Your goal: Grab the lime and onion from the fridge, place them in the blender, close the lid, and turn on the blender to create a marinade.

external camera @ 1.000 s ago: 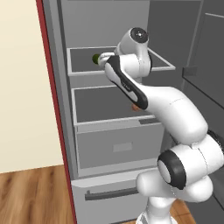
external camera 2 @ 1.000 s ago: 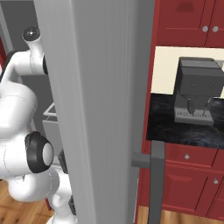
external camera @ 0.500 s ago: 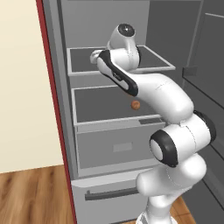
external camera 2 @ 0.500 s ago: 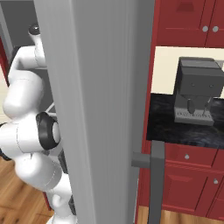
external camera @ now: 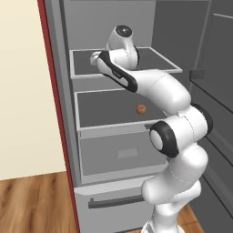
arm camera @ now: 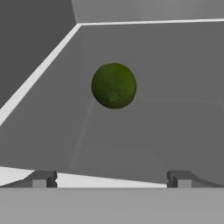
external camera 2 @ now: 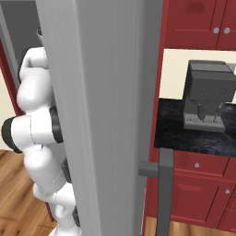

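The tall grey fridge (external camera: 118,150) with pale-edged shelves and a dark red side stands open, and the white arm reaches into its upper shelf from the lower right of the left base view. In the hand view the two-finger gripper (arm camera: 112,179) has its small dark finger tips (arm camera: 40,179) spread wide, one at each lower corner, with nothing between them. The small dark green ball of a lime (arm camera: 113,85) lies ahead of them on the grey shelf floor, centred between the tips but well clear of both, with bare shelf separating it from the fingers. A pale shelf edge runs diagonally to the lime's left, and the back wall meets the floor just beyond it.

On the shelf below, the small orange-brown round onion (external camera: 141,109) sits alone toward the right side, near the arm's forearm (which passes in front of and above it). Under that shelf is a grey drawer (external camera: 119,154), and lower still a dark bar handle (external camera: 119,200) on the bottom front.

From the right base view, the broad grey fridge door (external camera 2: 103,115) stands edge-on and hides the gripper and much of the fridge interior. Beyond it, on a dark speckled counter (external camera 2: 189,133) backed by dark red cabinets (external camera 2: 198,23), stands a boxy grey machine (external camera 2: 208,96).
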Robot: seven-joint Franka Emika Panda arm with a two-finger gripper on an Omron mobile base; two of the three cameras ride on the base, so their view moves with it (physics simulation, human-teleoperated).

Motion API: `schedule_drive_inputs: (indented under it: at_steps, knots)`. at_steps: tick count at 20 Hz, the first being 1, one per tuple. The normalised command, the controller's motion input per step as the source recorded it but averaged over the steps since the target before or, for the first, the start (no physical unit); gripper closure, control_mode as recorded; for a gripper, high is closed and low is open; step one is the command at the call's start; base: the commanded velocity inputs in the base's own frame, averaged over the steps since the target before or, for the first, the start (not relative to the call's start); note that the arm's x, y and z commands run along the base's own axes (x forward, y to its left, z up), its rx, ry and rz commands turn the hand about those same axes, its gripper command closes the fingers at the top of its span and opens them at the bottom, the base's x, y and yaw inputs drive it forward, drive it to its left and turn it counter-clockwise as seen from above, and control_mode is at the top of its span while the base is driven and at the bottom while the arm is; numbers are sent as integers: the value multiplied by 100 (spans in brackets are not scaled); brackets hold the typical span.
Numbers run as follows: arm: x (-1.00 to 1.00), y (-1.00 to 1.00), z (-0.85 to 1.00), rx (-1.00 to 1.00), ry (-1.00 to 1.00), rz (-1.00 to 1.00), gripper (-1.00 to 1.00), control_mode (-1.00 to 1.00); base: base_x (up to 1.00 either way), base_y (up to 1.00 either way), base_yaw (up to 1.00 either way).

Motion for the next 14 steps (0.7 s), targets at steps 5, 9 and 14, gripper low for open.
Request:
schedule_drive_inputs:
  at_steps: [5, 9, 14]
  knots:
    - [45, 0, -4, 0, 1, 0, -100, -100, 0, 0, 0]
    - [42, 0, -5, 0, 0, 0, -100, -100, 0, 0, 0]
    - [38, 3, -8, 0, 0, 0, -100, -100, 0, 0, 0]
